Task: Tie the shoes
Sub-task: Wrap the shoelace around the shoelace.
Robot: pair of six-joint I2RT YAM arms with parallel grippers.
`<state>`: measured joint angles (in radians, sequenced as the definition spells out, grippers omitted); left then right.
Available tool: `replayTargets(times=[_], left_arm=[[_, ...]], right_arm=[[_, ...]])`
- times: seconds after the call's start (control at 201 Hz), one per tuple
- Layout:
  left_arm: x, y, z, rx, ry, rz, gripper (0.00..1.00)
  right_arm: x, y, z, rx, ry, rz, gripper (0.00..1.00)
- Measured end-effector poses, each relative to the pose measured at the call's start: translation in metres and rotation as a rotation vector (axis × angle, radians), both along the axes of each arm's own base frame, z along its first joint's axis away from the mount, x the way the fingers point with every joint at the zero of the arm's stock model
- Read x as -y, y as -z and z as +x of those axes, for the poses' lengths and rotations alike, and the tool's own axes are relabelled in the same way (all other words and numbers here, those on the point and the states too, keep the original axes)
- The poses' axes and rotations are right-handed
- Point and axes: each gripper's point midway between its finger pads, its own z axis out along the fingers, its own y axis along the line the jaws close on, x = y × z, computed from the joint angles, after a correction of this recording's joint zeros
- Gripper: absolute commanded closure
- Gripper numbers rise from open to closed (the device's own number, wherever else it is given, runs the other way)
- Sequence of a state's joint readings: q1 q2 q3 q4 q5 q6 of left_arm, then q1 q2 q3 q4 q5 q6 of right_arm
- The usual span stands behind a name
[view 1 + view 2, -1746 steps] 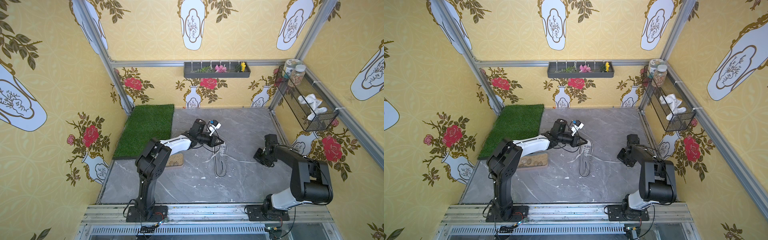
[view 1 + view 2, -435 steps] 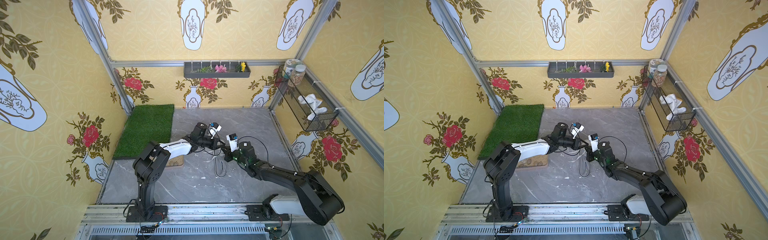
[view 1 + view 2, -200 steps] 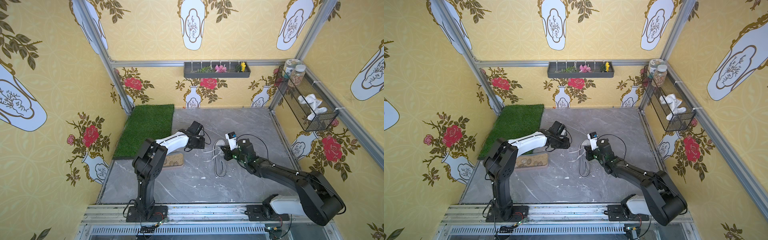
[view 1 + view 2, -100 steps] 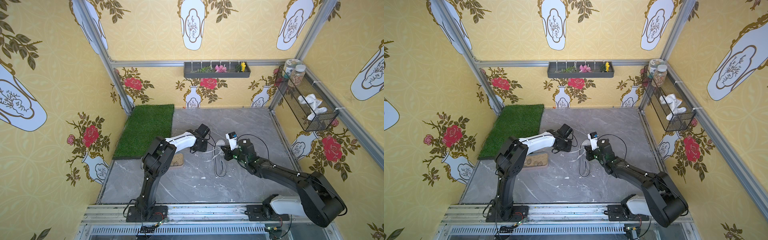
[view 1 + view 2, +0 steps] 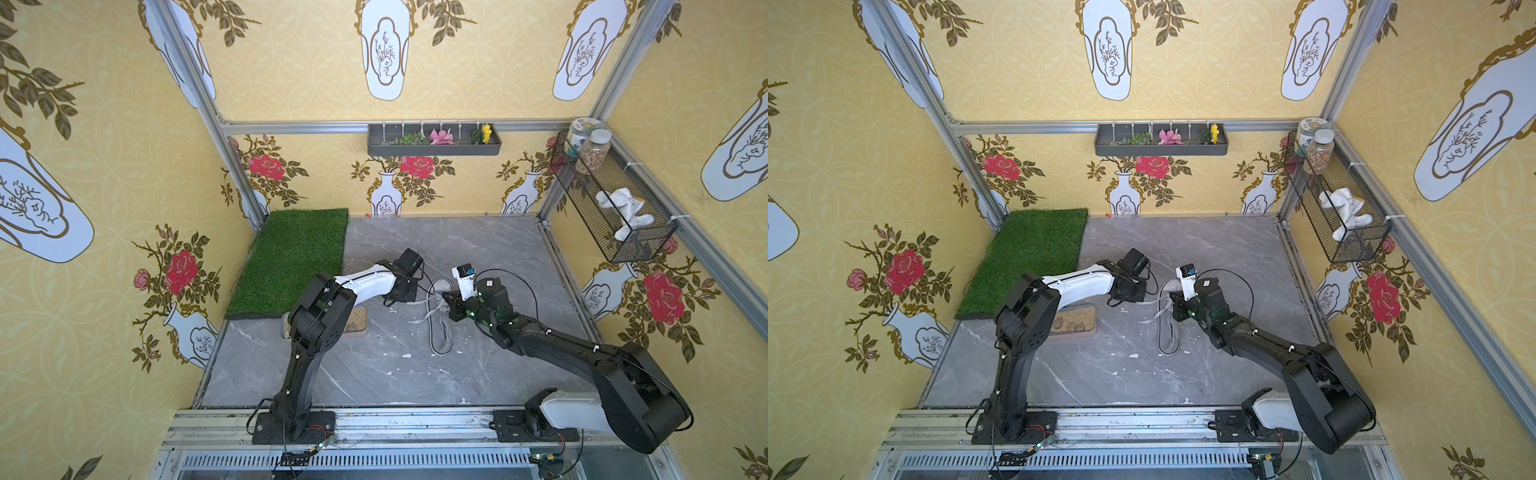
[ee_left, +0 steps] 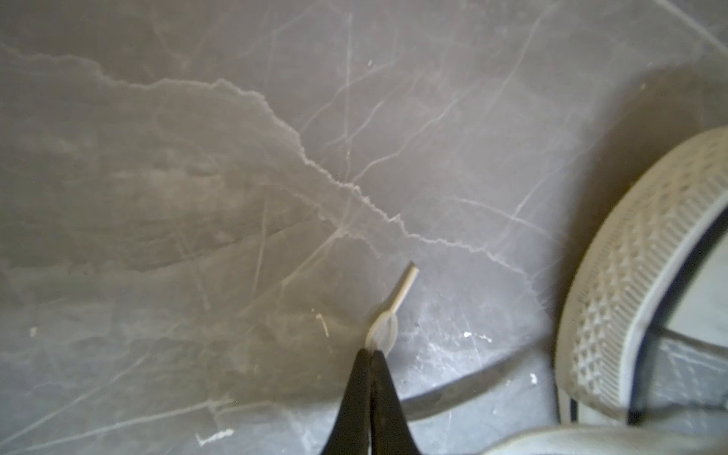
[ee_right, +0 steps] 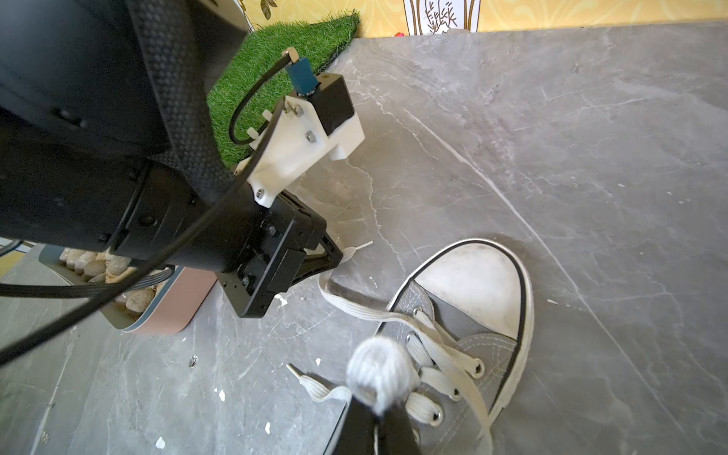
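The sneaker (image 5: 441, 334) lies near the middle of the worktop (image 5: 374, 374), toe toward the back edge. The left gripper (image 6: 372, 350) pinches one lace end (image 6: 384, 331) just behind its tip. The right gripper (image 7: 374, 409) clamps a blurred lace bunch (image 7: 377, 374) over the eyelets. My judgement: draw the two apart evenly and low, with both grips firm.

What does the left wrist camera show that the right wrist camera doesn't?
Only left wrist: a close-up of the left gripper shut on a lace end, and the toe's ribbed rubber. Only right wrist: the right gripper shut on bunched lace, eyelets, grass mat, pebble tray. Both: the shoe, that lace end, the floor.
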<state>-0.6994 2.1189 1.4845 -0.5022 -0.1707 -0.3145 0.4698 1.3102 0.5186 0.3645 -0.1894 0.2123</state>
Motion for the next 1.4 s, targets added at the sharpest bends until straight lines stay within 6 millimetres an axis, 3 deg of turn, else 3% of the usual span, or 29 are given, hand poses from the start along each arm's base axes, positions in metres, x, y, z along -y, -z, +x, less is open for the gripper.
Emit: replayTargets(times=[0.189,0.443,0.642,0.826,1.03,1.2,1.399], left_arm=[[-0.001,-0.008,-0.007,0.003,-0.001,-0.029,1.00],[0.001,-0.070,-0.017,0.120,-0.010,-0.200,1.00],[0.022,-0.109,-0.041,0.177,0.061,-0.369,1.00],[0.047,-0.140,-0.062,0.243,0.136,-0.515,1.00],[0.066,-0.143,-0.077,0.267,0.202,-0.564,1.00],[0.060,-0.133,-0.087,0.259,0.200,-0.562,1.00],[0.059,-0.136,-0.102,0.274,0.206,-0.587,1.00]], right_arm=[[0.000,0.002,0.001,-0.013,0.010,0.007,1.00],[-0.003,-0.004,0.009,-0.052,0.037,0.026,1.00],[-0.008,-0.012,0.016,-0.104,0.055,0.037,1.00],[-0.010,-0.007,0.017,-0.169,0.060,0.039,1.00],[-0.013,-0.004,0.015,-0.224,0.053,0.057,1.00],[-0.011,-0.003,0.017,-0.250,0.057,0.079,1.00],[-0.007,0.002,0.020,-0.281,0.047,0.101,1.00]])
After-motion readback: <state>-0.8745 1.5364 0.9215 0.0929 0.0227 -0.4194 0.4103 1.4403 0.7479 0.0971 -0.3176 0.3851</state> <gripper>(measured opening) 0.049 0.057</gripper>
